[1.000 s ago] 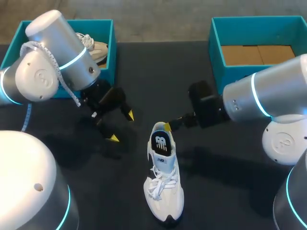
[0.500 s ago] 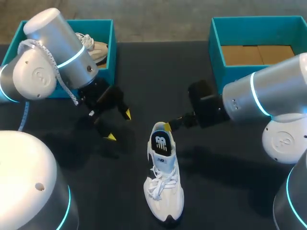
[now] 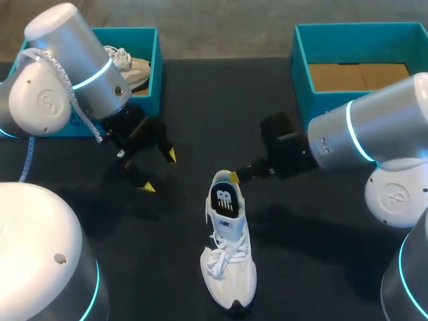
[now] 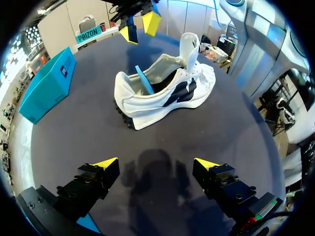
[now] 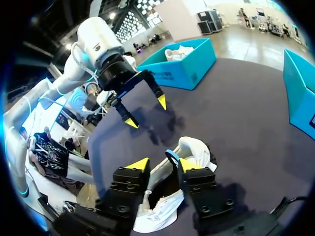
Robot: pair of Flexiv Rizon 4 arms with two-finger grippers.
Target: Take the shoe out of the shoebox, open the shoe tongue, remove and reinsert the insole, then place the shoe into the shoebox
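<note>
A white shoe (image 3: 229, 267) stands upright on the dark table, toe toward me, laces loose and tongue raised. Its dark insole (image 3: 225, 199) with a blue underside (image 4: 144, 81) is tilted up inside the heel. My right gripper (image 3: 234, 176) hovers just behind and above the heel. In the right wrist view the right gripper (image 5: 163, 164) has its fingers a little apart, with the heel rim (image 5: 194, 150) and a blue edge showing in the gap. I see no contact with either. My left gripper (image 3: 159, 171) stands wide open and empty to the left of the shoe (image 4: 162, 93).
A teal shoebox (image 3: 155, 67) at the back left holds a second pale shoe (image 3: 130, 67). Another teal shoebox (image 3: 301, 67) at the back right shows a bare cardboard floor. Dark tabletop lies between the boxes and around the shoe.
My left arm has drawn back to the left and away from the shoe, gripper still wide open. The right arm has hardly moved, and the shoe stays in place.
</note>
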